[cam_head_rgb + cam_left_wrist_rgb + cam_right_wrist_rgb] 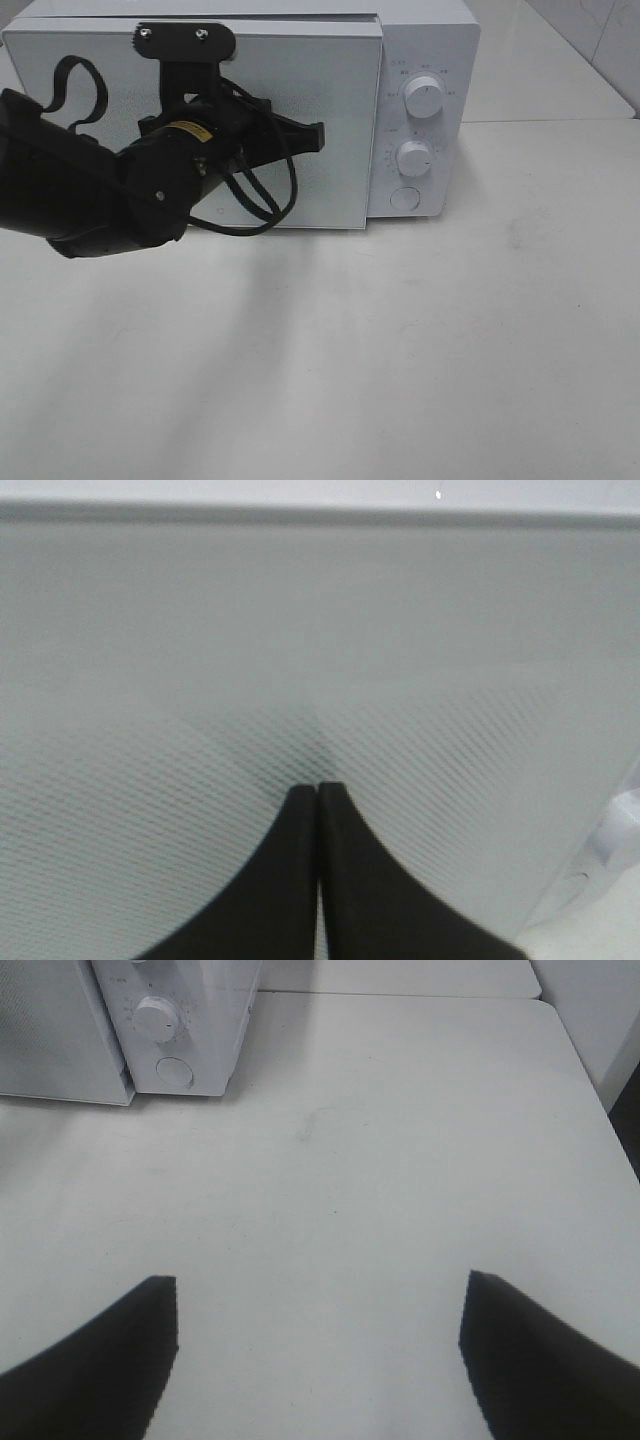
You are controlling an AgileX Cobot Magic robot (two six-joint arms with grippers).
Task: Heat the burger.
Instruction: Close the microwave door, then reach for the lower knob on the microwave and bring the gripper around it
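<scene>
The burger is out of view. A white microwave (430,40) stands at the back of the table, and its pale grey door (330,90) lies flat across the front, shut or nearly so. My left gripper (318,135) is shut and empty, with its tips against the middle of the door. In the left wrist view the two black fingers (290,880) are pressed together and their tips (318,788) touch the door (320,630). My right gripper (320,1280) is open and empty above the bare table (400,1160), off to the right of the microwave (180,1030). It does not show in the exterior view.
The microwave's control panel has two white knobs (424,98) (413,157) and a round button (404,198) below them. The white table (400,350) stretches in front. My left arm and its cables (260,200) hang before the door's left half.
</scene>
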